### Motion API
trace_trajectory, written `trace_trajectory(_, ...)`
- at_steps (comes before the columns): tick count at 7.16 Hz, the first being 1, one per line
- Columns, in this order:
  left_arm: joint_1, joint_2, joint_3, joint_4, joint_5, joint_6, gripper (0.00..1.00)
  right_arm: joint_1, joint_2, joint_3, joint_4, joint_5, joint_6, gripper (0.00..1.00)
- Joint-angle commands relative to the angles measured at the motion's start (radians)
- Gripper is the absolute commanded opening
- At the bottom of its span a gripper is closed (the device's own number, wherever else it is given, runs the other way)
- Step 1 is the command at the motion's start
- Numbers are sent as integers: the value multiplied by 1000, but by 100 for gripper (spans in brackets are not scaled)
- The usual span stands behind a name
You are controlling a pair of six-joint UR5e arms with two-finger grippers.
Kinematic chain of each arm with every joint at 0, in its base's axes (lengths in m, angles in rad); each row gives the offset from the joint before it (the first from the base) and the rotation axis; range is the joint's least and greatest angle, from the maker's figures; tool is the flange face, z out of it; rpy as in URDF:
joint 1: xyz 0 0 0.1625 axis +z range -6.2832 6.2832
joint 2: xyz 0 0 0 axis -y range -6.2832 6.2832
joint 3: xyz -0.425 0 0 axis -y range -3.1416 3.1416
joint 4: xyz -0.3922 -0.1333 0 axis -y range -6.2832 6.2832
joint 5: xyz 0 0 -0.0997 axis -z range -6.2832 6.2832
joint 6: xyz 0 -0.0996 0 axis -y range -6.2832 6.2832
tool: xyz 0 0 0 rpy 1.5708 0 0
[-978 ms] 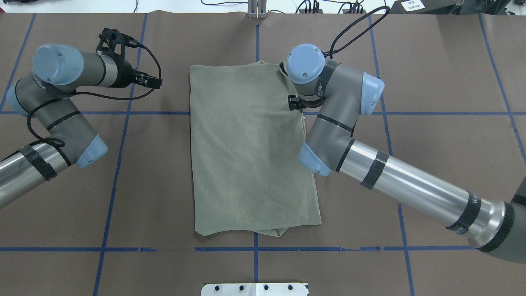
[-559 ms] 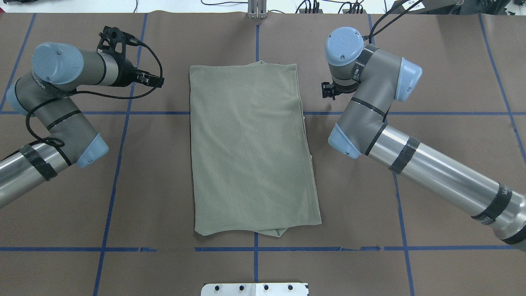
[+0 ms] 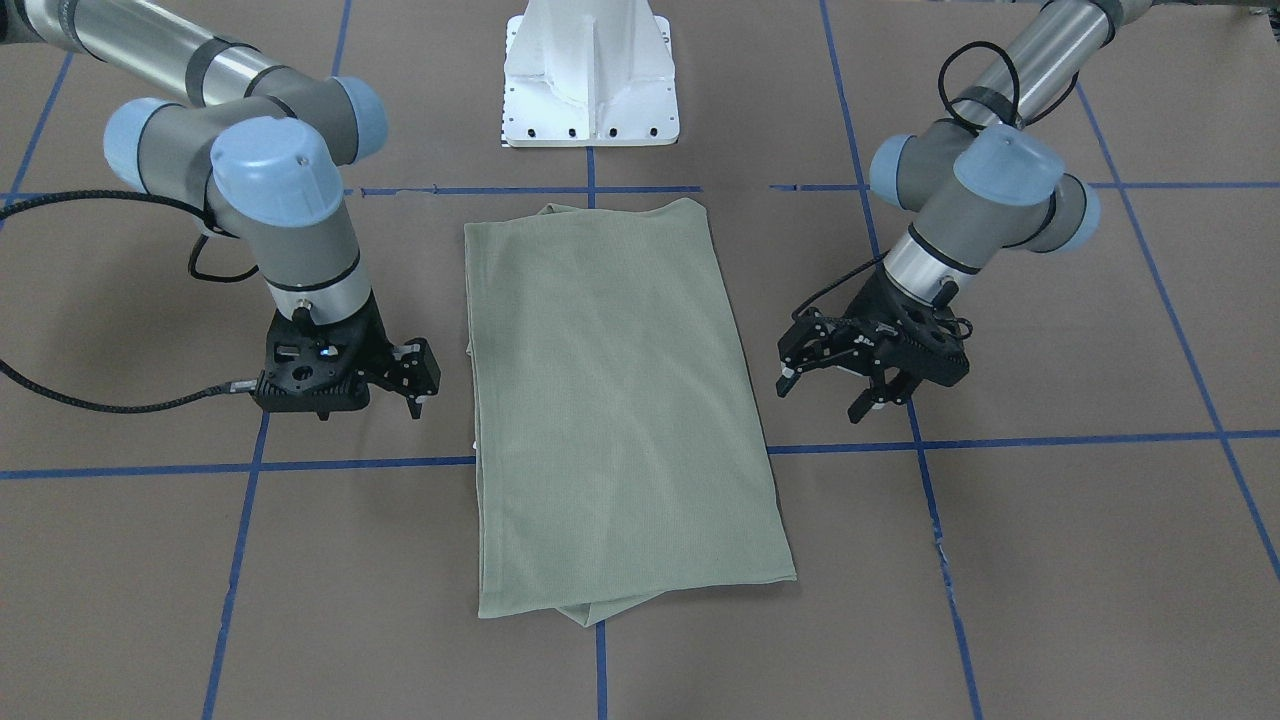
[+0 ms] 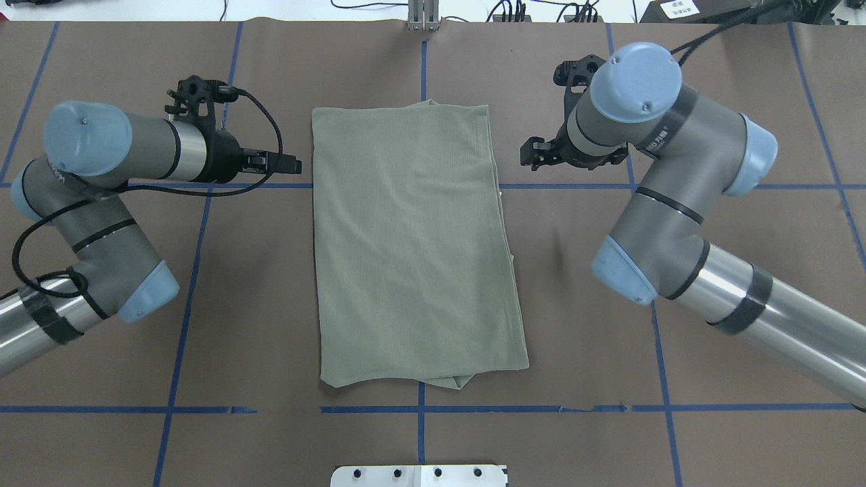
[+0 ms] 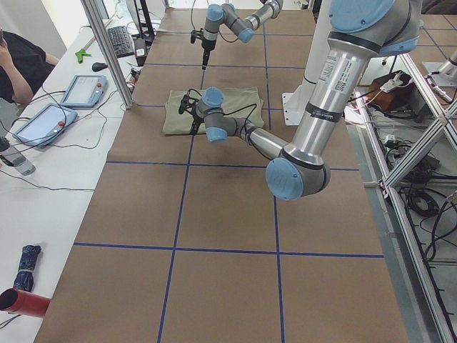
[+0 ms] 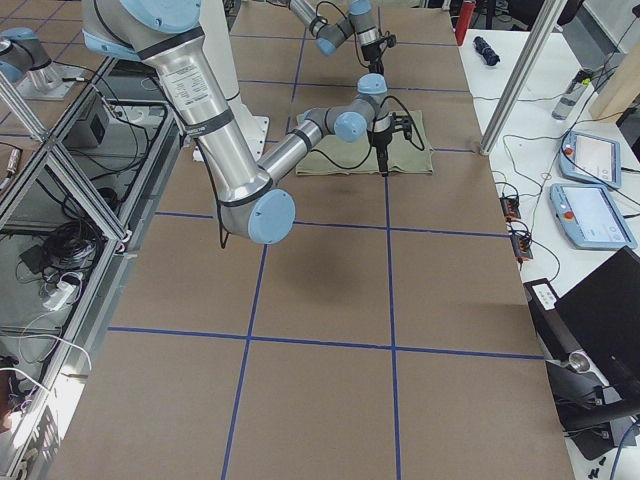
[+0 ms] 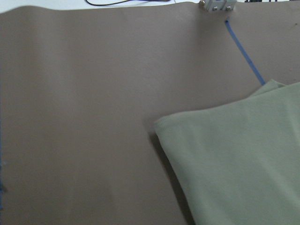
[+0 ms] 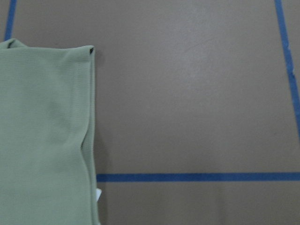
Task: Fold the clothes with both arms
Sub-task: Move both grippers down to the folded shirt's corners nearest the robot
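Note:
The clothes are one sage-green shirt (image 4: 413,243), folded into a long rectangle and lying flat mid-table (image 3: 620,400). My left gripper (image 4: 287,164) hovers just off its far left edge, apart from the cloth. The front view shows this left gripper (image 3: 822,400) open and empty. My right gripper (image 4: 531,152) hangs right of the shirt's far right corner, clear of it, and looks open with nothing held (image 3: 418,385). The left wrist view shows a shirt corner (image 7: 234,159). The right wrist view shows the folded edge (image 8: 42,131) and a bit of white tag (image 8: 98,193).
Brown table cover with blue tape grid lines (image 4: 419,409). The white pedestal base (image 3: 590,80) stands at the robot's side of the table. A metal post (image 4: 423,17) rises at the far edge. A person (image 5: 21,64) and tablets (image 5: 82,89) are at a side desk.
The right arm has pulled away from the shirt's far right corner, swinging right and leaving the cloth flat. The left gripper has shifted slightly toward the shirt's left edge.

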Motion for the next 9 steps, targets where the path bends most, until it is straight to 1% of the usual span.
trace_trajectory(1,172,148,-235,3,104,-238,100,-103,-158,114,294,-37,321,100)
trace_trajectory(2,264,225,-326,3,175,-323,100,-186,-238,209,309,-135,418,100)
trace_trajectory(3,359,283,-369,3,263,-404,100,-273,-307,287,311,-229,498,100)
trace_trajectory(4,442,302,-374,5,345,-473,100,-335,-332,327,311,-300,564,100)
trace_trajectory(5,510,302,-368,17,411,-530,100,-364,-329,332,311,-337,572,100)
trace_trajectory(6,550,285,-361,53,459,-611,94,-367,-324,332,311,-339,572,100)
trace_trajectory(7,559,240,-357,107,465,-667,86,-367,-323,331,311,-340,572,100)
trace_trajectory(8,561,203,-345,156,470,-679,86,-367,-320,329,311,-340,571,100)
trace_trajectory(9,562,181,-318,158,471,-683,86,-369,-318,329,311,-340,572,100)
